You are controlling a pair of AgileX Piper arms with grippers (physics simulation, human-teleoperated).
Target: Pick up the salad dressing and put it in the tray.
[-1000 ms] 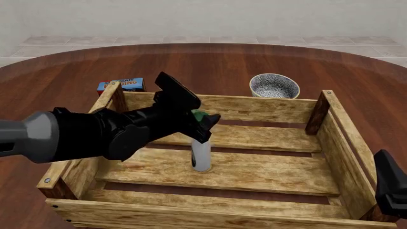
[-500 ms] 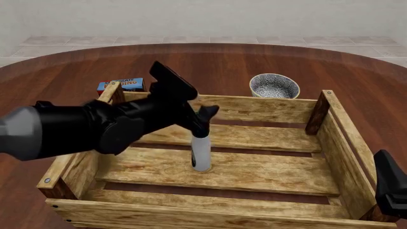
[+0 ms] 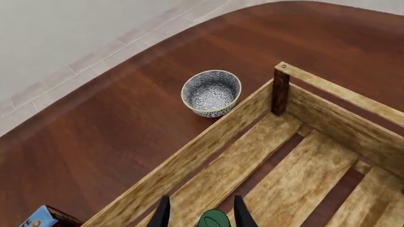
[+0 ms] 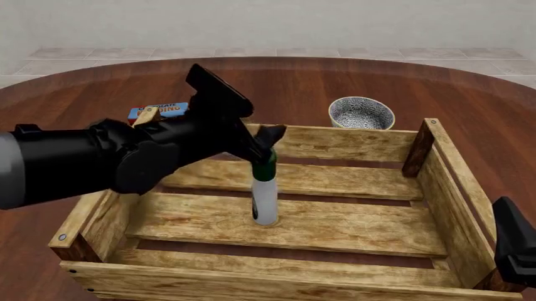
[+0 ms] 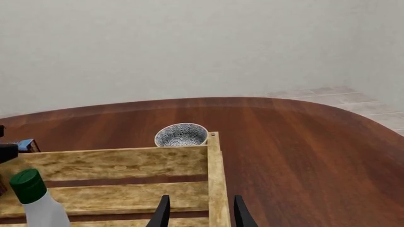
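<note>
Nearly done: the bottle point(image 4: 265, 199) stands upright inside the tray point(image 4: 435, 207); my left tool point(image 4: 266, 142), open above its cap, need only withdraw.

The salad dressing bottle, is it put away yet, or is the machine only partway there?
Nearly finished. The salad dressing stands upright on the tray floor. The left claw sits open just above the green cap, apparently letting go. All that looks left is backing that arm away. The right claw waits open by the tray's edge.
</note>
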